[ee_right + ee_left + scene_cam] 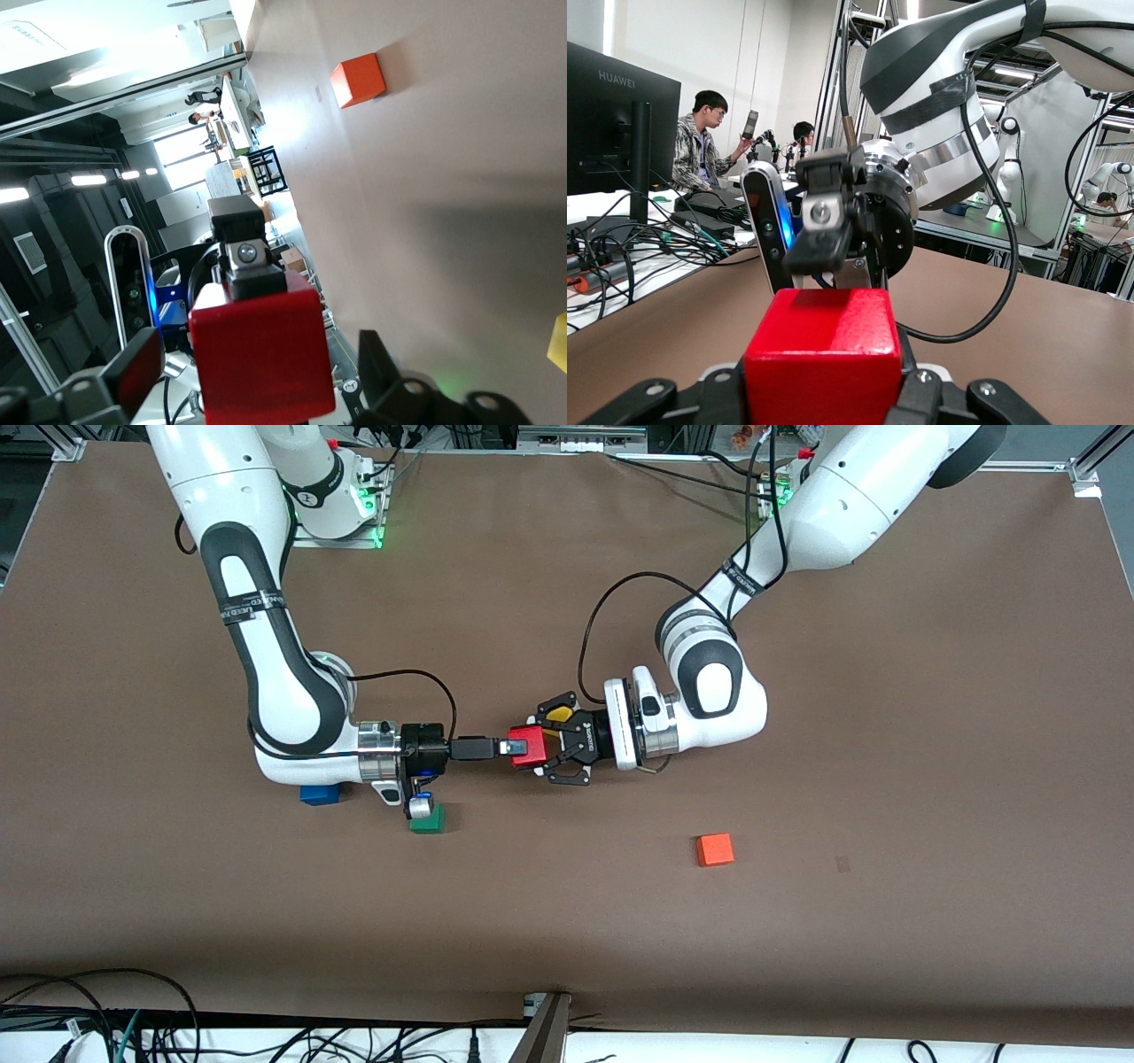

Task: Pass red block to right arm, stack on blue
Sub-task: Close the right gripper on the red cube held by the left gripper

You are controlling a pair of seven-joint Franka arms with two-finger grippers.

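My left gripper (537, 750), the wide black claw, is shut on the red block (531, 740) and holds it in the air over the middle of the table. In the left wrist view the block (824, 363) sits between the claw's linkages. My right gripper (511, 747) meets it from the right arm's end, open, with one slim finger (819, 217) above the block and a gap on each side of the block (261, 363) in the right wrist view. The blue cube (319, 794) lies on the table, partly hidden under the right arm's wrist.
A green cube (428, 821) lies beside the blue one, nearer the front camera. An orange-red cube (714, 849) lies toward the left arm's end and also shows in the right wrist view (358, 80). A yellow piece (558, 713) shows under the claw.
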